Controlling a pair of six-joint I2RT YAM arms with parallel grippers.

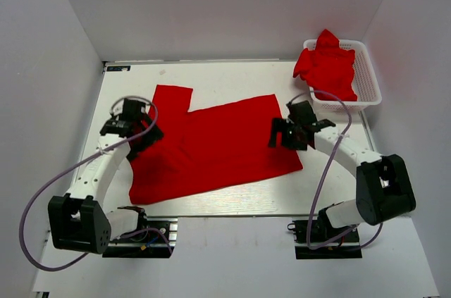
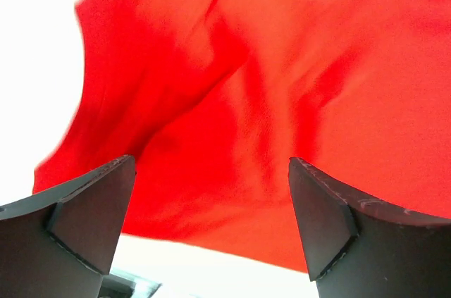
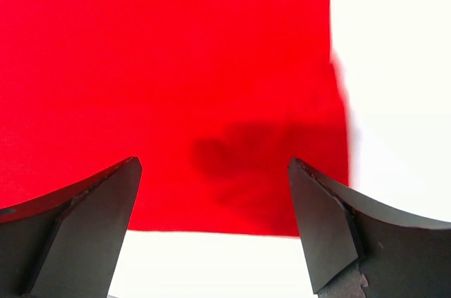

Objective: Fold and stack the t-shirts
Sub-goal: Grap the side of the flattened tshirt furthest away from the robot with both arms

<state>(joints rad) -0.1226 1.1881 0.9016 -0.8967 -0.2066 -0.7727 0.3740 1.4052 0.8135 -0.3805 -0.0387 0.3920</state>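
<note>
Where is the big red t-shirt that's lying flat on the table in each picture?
Top view: the spread t-shirt lies in the middle of the table.
Left wrist view: it fills most of the picture, rumpled, with white table at the upper left.
Right wrist view: it fills the left and middle, smooth, with its straight edge running down the right side.
Shared landmark: the shirt's red edge against the white table.

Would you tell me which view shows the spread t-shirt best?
The top view: the whole t-shirt shows there. The left wrist view shows only rumpled cloth, the right wrist only a flat corner.
</note>
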